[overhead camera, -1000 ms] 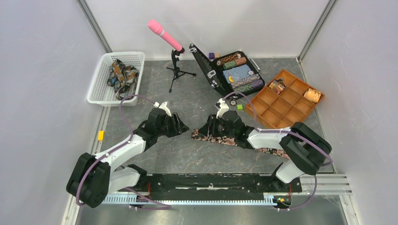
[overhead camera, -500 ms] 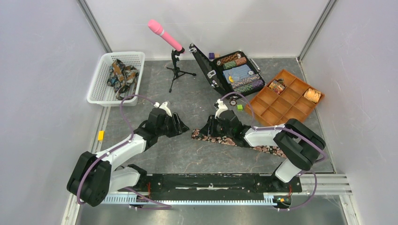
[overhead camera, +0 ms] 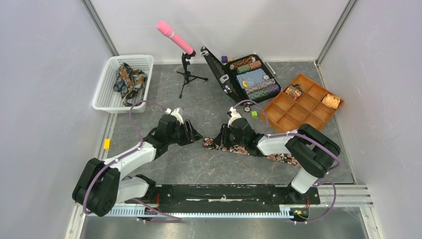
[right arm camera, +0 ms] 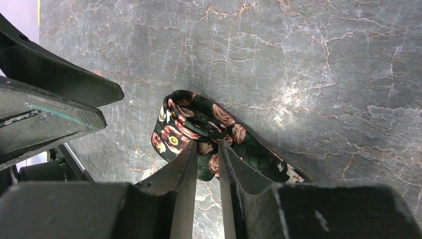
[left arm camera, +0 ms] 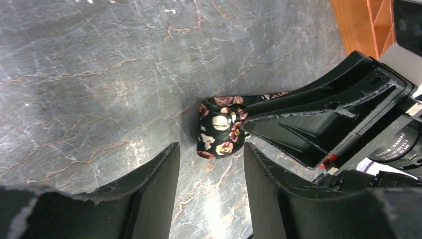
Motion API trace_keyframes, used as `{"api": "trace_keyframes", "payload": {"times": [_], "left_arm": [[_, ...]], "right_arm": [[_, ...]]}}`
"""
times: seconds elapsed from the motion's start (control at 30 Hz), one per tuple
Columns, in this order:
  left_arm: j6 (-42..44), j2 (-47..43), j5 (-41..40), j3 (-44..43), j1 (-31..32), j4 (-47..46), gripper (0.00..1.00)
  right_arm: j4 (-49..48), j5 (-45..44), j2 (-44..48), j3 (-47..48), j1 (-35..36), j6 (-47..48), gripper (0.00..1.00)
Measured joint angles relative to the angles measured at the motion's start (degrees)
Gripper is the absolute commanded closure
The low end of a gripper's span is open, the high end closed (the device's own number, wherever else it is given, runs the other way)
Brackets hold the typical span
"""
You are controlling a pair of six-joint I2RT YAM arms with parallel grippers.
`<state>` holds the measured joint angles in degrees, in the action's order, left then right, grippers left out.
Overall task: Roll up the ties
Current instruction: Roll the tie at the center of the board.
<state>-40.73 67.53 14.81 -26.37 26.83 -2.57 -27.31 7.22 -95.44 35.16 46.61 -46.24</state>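
One dark tie (overhead camera: 238, 148) with pink roses lies as a strip across the marbled table (overhead camera: 199, 169). Its left end is folded into a small curl (right arm camera: 191, 122). My right gripper (right arm camera: 206, 148) is shut on that curl, with fabric pinched between the fingertips. In the left wrist view the same curl (left arm camera: 219, 132) sits just ahead of my left gripper (left arm camera: 210, 149), which is open with only table between its fingers. The right gripper's fingers (left arm camera: 318, 134) reach in from the right. From above, the left gripper (overhead camera: 195, 133) and right gripper (overhead camera: 217, 140) face each other. More ties (overhead camera: 128, 78) lie bunched in a basket.
A white basket (overhead camera: 107, 102) stands at the back left. A pink microphone on a tripod (overhead camera: 185, 64) is behind the arms. An open case of poker chips (overhead camera: 251, 77) and an orange divided tray (overhead camera: 298, 117) sit at the back right.
The right gripper's fingers have closed in on the tie's folded end. The right arm's elbow has shifted left. The left gripper has edged slightly toward the tie.
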Motion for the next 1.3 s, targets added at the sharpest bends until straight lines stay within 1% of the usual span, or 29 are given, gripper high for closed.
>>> {"api": "trace_keyframes", "payload": {"times": [0.23, 0.4, 0.63, 0.77, 1.0, 1.13, 1.3], "left_arm": [[0.0, 2.4, 3.8, 1.1, 1.0, -6.2, 0.40], [0.0, 5.4, 3.7, 1.5, 1.4, -7.9, 0.36], [0.0, 8.6, 3.5, 2.1, 1.4, -10.6, 0.36], [0.0, 10.5, 4.7, 4.3, 1.4, -15.3, 0.35], [-2.1, 14.2, 7.3, 7.8, 1.5, -27.6, 0.35], [-3.8, 16.9, 8.3, 8.5, 1.5, -33.2, 0.37], [-4.9, 19.0, 8.9, 9.1, 1.5, -37.1, 0.41]], "right_arm": [[0.0, 0.0, -0.2, 0.0, 0.0, 0.0, 0.73], [0.0, -0.2, -0.2, 0.0, 0.0, 0.0, 0.73], [0.0, -0.2, -0.2, 0.0, 0.0, 0.0, 0.73], [-0.1, -0.3, -0.3, 0.0, 0.0, -0.2, 0.73], [-0.1, -0.3, -0.3, 0.0, 0.0, -0.5, 0.73], [-0.5, -0.2, -0.7, 0.0, 0.0, -0.6, 0.73], [-1.0, -0.2, -1.0, 0.0, 0.0, -0.7, 0.73]]}}
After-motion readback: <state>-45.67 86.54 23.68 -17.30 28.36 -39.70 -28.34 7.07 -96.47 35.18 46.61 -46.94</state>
